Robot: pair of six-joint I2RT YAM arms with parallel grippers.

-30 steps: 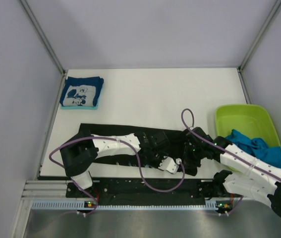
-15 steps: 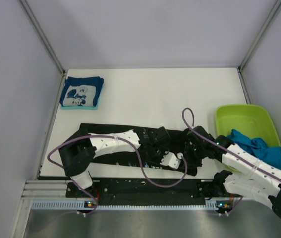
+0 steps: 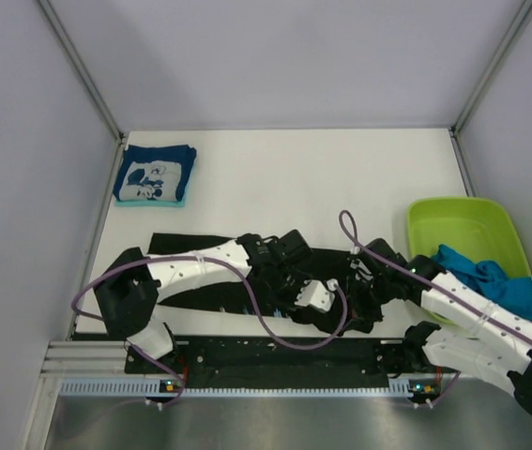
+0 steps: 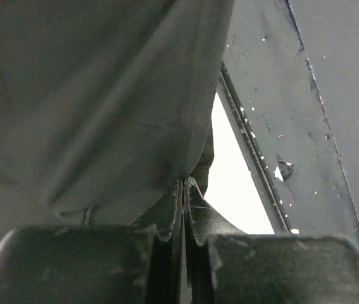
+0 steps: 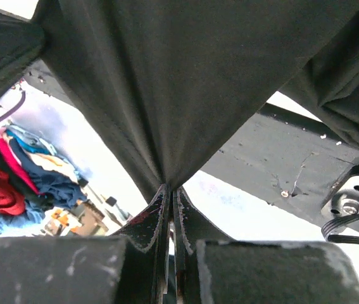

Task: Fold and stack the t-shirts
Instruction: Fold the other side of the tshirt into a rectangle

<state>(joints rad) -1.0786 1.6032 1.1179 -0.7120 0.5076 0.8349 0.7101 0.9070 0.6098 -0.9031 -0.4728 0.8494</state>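
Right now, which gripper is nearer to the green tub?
Right. The right gripper holds the black shirt near the green tub; the left gripper holds it farther away.

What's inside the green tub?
Bunched bright blue cloth lies in the near end of the green tub; the far end is bare. Whatever is under it, or behind the right arm, is hidden.
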